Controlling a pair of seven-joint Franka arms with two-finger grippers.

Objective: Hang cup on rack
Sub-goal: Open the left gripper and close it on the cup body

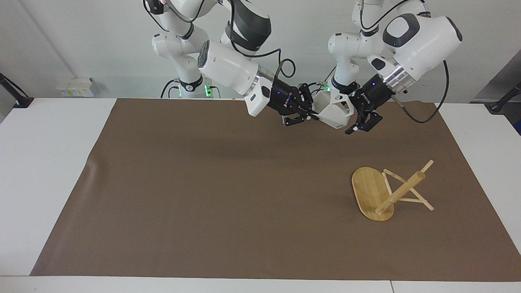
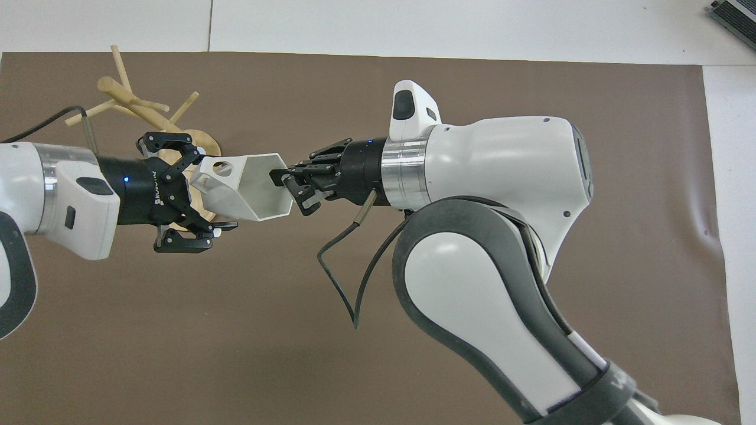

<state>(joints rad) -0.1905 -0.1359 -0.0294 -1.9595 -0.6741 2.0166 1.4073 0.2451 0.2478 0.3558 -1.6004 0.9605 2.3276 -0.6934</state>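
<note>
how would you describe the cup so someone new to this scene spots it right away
Look above the brown mat at the robots' end of the table, where the two grippers meet in the air. The cup hangs between them, pinched at its rim by the shut right gripper, with the open left gripper around its other end. It is white, faceted, with a holed tab, unlike the bamboo rack.

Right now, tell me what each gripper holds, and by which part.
The right gripper holds the cup in the air by its rim. The left gripper, open around the cup's tab end, holds nothing.
</note>
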